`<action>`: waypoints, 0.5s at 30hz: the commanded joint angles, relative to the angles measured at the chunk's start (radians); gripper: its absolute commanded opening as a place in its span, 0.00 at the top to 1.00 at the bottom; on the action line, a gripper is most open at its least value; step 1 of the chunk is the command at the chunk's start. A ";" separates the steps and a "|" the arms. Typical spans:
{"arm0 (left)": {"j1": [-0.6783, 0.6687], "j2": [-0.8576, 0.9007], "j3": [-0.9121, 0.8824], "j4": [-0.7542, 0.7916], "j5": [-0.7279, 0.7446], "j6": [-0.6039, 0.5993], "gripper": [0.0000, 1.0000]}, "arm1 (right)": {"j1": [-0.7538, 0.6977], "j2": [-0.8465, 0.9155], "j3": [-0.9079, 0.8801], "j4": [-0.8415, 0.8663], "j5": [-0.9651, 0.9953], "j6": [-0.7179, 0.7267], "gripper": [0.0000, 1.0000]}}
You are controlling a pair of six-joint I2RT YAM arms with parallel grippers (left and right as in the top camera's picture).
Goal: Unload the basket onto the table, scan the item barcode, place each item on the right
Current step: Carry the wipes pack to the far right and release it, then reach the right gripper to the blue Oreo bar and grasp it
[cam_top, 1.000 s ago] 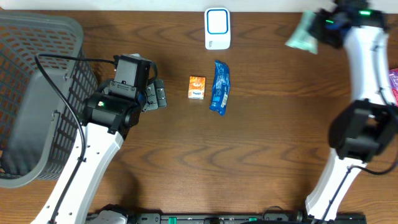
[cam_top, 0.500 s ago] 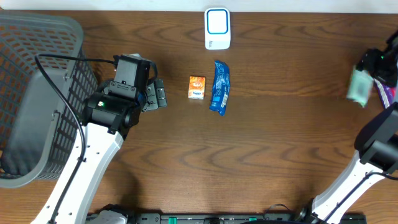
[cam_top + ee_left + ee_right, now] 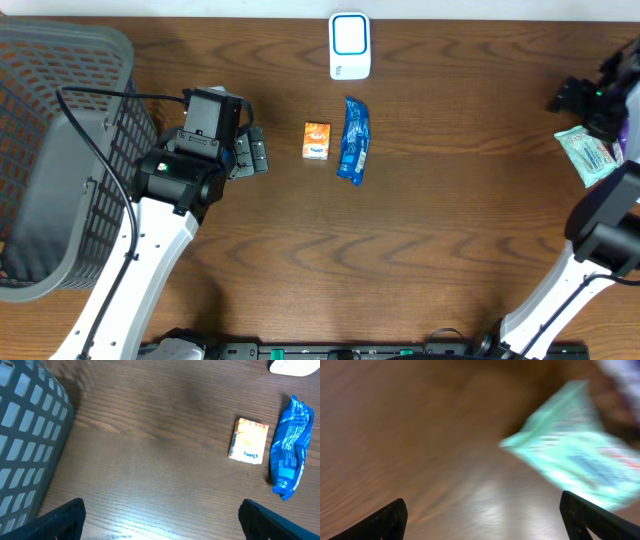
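Set-down: right gripper (image 3: 487,527) wide open, holds nothing; green packet (image 3: 590,152) flat on table (image 3: 450,240), far right, just beside it; left gripper (image 3: 162,527) wide open, empty, near orange box (image 3: 317,140). Advice: lift right arm straight up so it doesn't drag packet. Orange box and blue packet (image 3: 353,139) wait below scanner (image 3: 350,45), likely next.

green pkt (image 3: 572,457) blurred, basket (image 3: 100,150) cut off

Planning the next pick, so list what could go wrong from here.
1. The orange box and the blue packet lie close side by side. The open left end effector, reaching for one, may well shove the other.
2. The green packet lies close to the open right end effector. A careless sweep could knock it away.
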State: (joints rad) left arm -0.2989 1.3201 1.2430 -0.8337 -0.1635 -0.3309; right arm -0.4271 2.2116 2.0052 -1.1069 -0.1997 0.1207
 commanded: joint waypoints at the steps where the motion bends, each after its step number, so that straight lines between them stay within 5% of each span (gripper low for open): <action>1: 0.002 0.002 0.005 -0.003 -0.006 0.020 0.02 | 0.074 0.000 -0.007 -0.006 -0.219 -0.010 0.07; 7: 0.002 0.002 0.005 -0.003 -0.006 0.020 0.02 | 0.215 0.000 -0.007 -0.047 -0.387 -0.009 0.06; 15: 0.002 0.002 0.005 -0.003 -0.006 0.020 0.02 | 0.458 0.000 -0.009 -0.035 -0.216 0.077 0.06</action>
State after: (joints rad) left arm -0.2989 1.3201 1.2430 -0.8337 -0.1635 -0.3309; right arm -0.0402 2.2116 2.0052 -1.1522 -0.4976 0.1322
